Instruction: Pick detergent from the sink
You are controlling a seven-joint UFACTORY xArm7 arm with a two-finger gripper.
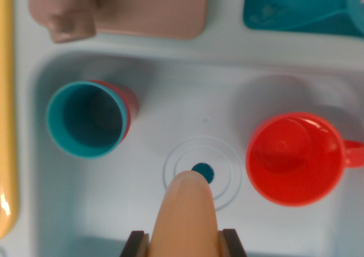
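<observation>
Sink [142,63]: we see a pale basin holding a teal cup [88,119] and a red mug [296,157].
Detergent [185,217]: a peach bottle, long axis running from the gripper toward the drain [203,171].
Gripper [185,244]: we judge both dark fingers closed against the bottle's sides, so the next move is a lift.

Tabletop [227,46]: you see pale counter framing a sink [187,98].
Sink floor: your teal cup [85,120] stands at 9 o'clock, red mug [296,160] at 3 o'clock.
Counter, 12 o'clock: pink board [153,9]; teal tray [301,9] toward 1.
</observation>
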